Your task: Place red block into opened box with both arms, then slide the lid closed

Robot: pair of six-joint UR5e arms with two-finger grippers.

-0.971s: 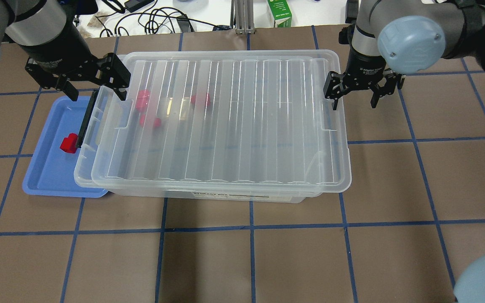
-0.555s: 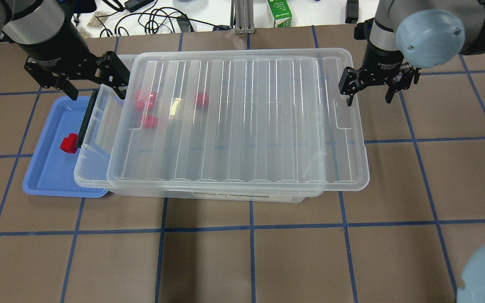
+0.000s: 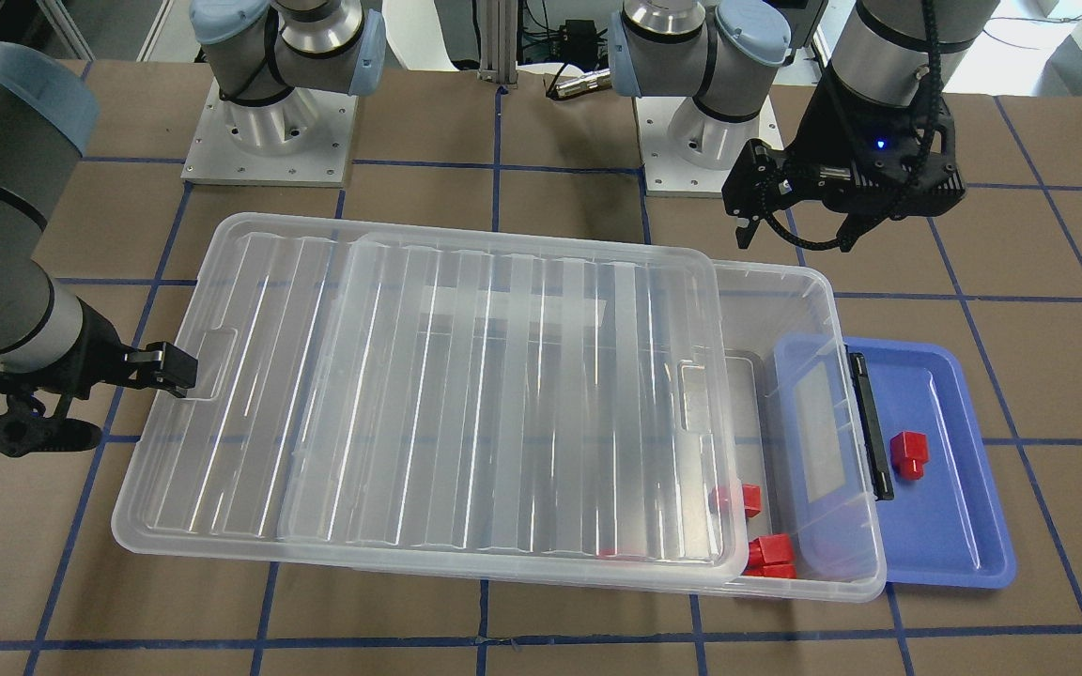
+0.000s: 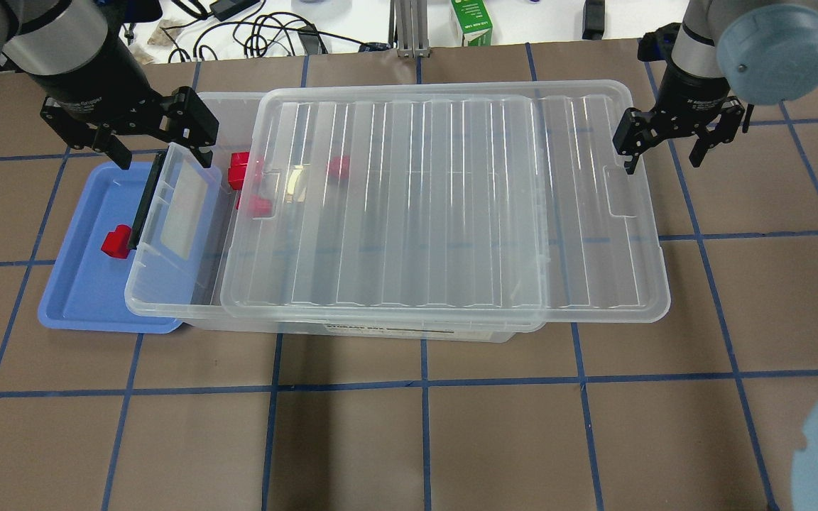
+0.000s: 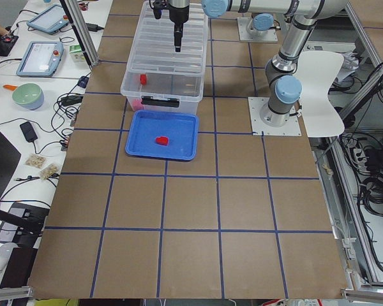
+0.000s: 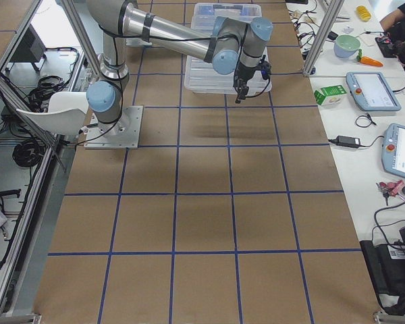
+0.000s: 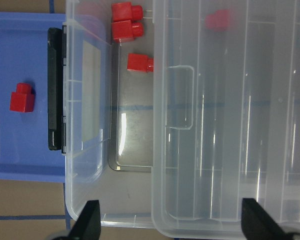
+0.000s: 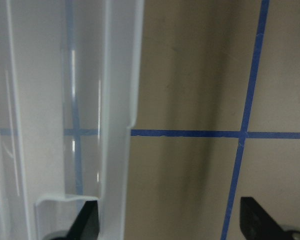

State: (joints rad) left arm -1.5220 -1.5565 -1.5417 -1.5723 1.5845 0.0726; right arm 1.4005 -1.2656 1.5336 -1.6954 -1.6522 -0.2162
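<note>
The red block [image 4: 116, 241] [image 7: 22, 98] lies in the blue tray [image 4: 82, 284]. The clear box [image 4: 167, 306] overlaps the tray's right side, its black latch bar [image 4: 145, 202] at that end. The ribbed lid [image 4: 451, 206] rests on the box, shifted right, leaving the left end uncovered. Several other red blocks [image 7: 127, 30] lie inside near that end. My left gripper [image 4: 162, 149] hangs open above the box's far left corner, holding nothing. My right gripper [image 4: 663, 156] is open, with one finger [image 3: 165, 366] hooked behind the lid's right rim by the handle notch.
A green carton [image 4: 471, 21] and cables [image 4: 260, 35] lie past the table's far edge. The two arm bases [image 3: 269, 131] stand on the robot's side. The lid overhangs the box on the right.
My right gripper has moved right and dragged the lid with it, uncovering the box's left end and some of its red blocks. The left gripper has stayed put.
</note>
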